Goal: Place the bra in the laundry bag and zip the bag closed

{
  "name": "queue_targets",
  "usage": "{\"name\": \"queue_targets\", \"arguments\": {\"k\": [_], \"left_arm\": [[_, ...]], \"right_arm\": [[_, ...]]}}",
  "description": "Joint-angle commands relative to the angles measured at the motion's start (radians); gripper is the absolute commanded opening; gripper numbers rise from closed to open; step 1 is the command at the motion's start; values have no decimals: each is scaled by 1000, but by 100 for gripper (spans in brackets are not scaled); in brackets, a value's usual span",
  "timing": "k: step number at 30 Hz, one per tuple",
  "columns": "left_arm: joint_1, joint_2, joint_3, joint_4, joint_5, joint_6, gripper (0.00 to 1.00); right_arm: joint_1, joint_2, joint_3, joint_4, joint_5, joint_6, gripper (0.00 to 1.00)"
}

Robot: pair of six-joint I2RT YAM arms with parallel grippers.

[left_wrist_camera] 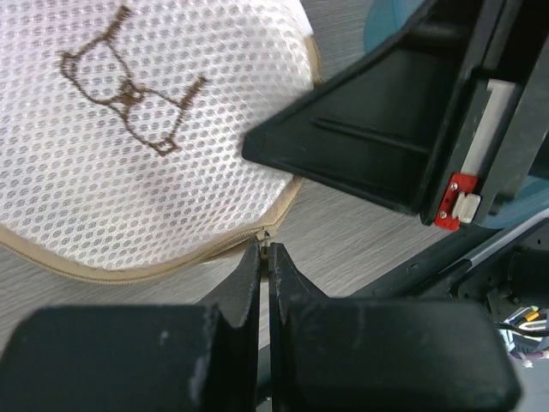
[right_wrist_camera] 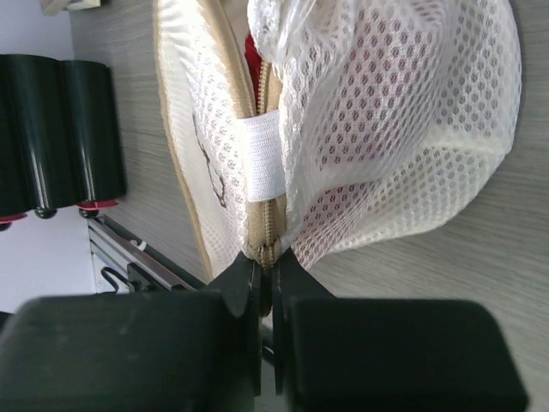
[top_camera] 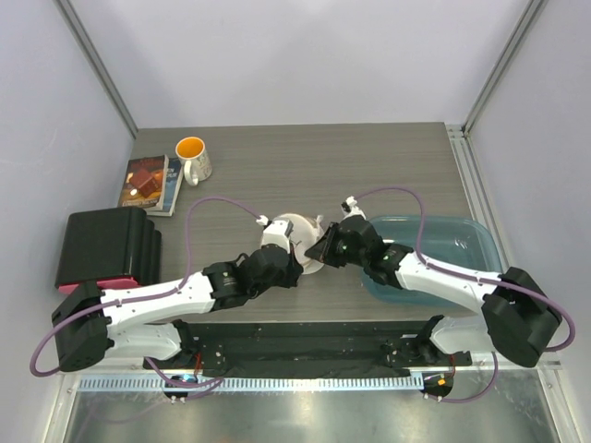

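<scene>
1 laundry bag [top_camera: 288,235], 1 mug [top_camera: 192,157], 1 blue tub [top_camera: 462,242], 1 black box [top_camera: 102,245]

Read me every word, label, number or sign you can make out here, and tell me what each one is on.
No text here can be read.
On the books: cover print, too small to read.
On the laundry bag: a brown stitched drawing, no letters.
On the mug: nothing shows.
</scene>
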Motion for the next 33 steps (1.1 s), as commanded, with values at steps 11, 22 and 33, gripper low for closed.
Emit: {"name": "queue_targets", "arguments": {"k": [11,22,33], "left_arm": [[2,-101,-11,-47,-23,10,0],[2,-88,29,-13,-6,33,0],[4,-38,64,19,60,44,0]], "right_arm": [[-260,205,229,-71,-212,-320,2],[-118,-9,96,-162,-28,-210,72],[4,-67,9,12,6,14,60]]}}
